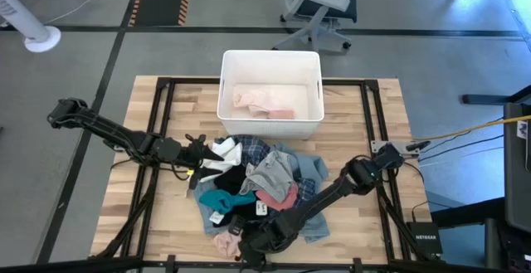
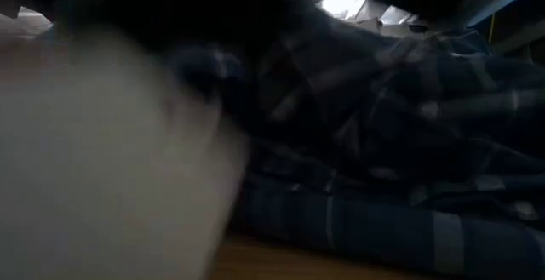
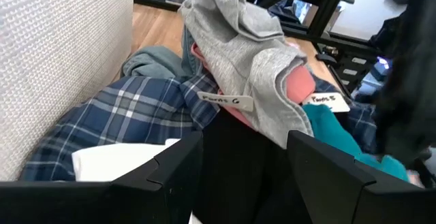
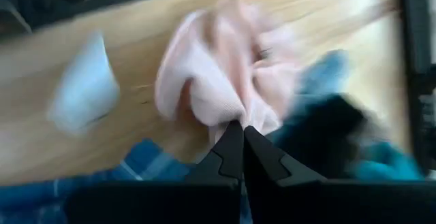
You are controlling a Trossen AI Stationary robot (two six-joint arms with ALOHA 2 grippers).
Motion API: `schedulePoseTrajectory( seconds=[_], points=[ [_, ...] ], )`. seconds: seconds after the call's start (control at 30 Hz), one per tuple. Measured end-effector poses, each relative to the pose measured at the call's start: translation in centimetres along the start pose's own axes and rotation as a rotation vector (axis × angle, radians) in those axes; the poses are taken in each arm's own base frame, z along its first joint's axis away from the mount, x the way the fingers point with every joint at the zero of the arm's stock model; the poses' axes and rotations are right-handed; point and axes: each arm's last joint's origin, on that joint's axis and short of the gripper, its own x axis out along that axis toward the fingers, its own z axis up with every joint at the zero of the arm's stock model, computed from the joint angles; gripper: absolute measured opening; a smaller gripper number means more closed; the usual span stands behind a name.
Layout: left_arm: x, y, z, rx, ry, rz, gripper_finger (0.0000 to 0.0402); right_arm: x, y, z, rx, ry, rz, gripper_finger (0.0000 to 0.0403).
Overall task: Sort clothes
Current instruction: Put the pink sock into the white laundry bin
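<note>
High view, right hand [image 1: 249, 246]: low in the frame near the bottom centre, at the bottom edge of the clothes pile [image 1: 253, 182], touching a pink piece [image 1: 226, 241].
High view, left hand [image 1: 202, 153]: left of centre, at the pile's left edge, by a white piece [image 1: 222, 153] and black cloth.
High view, bin [image 1: 270, 64]: white, just above the pile, with a pale pink garment [image 1: 264, 101] lying inside.
High view, room: bare worktop [image 1: 377, 119] to the pile's left and right; the bin's front wall touches the pile's top edge.
Low view: a blue plaid shirt [image 2: 392, 144] fills the right side; a pale blur covers the left. No hand can be told here.
Left wrist view, left hand [image 3: 243, 157]: fingers wide apart, black cloth between them; a grey garment [image 3: 242, 43] stands just ahead, over a pink one, with a teal piece [image 3: 334, 132] at right and plaid at left.
Right wrist view, right hand [image 4: 242, 142]: fingertips pinched together on the pink piece [image 4: 218, 74], which rests on bare wood.
</note>
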Motion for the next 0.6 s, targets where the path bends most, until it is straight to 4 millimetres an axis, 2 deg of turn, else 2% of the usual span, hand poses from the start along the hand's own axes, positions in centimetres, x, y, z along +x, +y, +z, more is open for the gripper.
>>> schedulePoseTrajectory(
  seconds=[0.33,0.47,0.6],
  points=[
    [0.0,0.1,-0.2,0.006,0.022,0.007,0.0210,-8.3,-3.5,-0.4,-0.005,0.014,-0.145,0.0006],
    [0.0,0.1,-0.3,0.008,0.032,0.010,0.0210,-12.3,-5.3,-1.6,0.017,0.043,-0.227,0.0005],
    [0.0,0.2,-0.5,0.013,0.051,0.016,0.0210,-16.4,-7.6,-3.9,0.070,0.064,-0.304,0.0007]
  ],
)
